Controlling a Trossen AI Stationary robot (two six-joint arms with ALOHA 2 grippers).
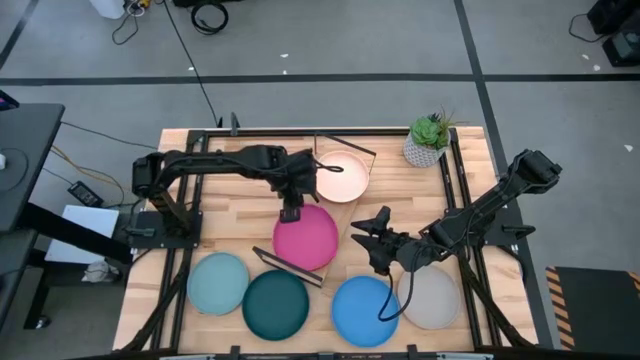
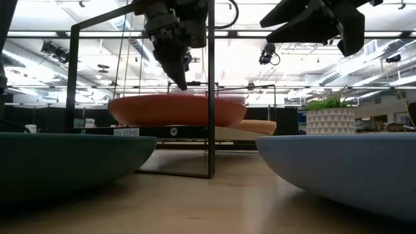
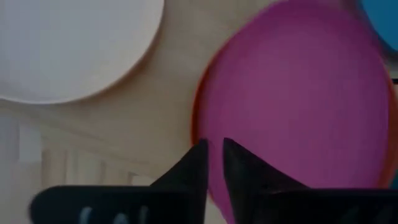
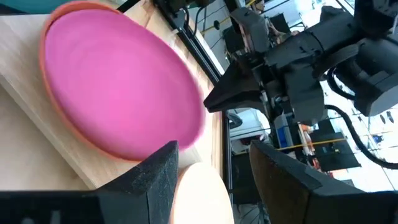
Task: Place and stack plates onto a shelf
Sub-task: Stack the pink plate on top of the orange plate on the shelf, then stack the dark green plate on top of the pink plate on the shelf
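**A:** Starting at the left of the table, what lies there?

**B:** A pale blue plate (image 1: 218, 283), then a dark teal plate (image 1: 275, 304) beside it along the near edge. The left gripper (image 1: 291, 210) hangs above the shelf (image 1: 352, 222), at the rim of the magenta plate (image 1: 305, 238). Its fingers (image 3: 194, 167) are nearly pressed together, a thin slit between them, and they pinch nothing.

**A:** And the magenta plate itself?

**B:** It rests on an orange plate (image 3: 198, 109), whose rim shows around it, both on the shelf. A cream plate (image 1: 341, 176) occupies the shelf's other end.

**A:** Further right?

**B:** The right gripper (image 1: 375, 240) hovers just beside the shelf, fingers half open and empty. Below it lie a bright blue plate (image 1: 365, 311) and a grey plate (image 1: 431, 298). A potted plant (image 1: 428, 139) stands at the far right corner.

**A:** Any writing?

**B:** A small white label (image 2: 126, 132) on the shelf's edge, too small to read.
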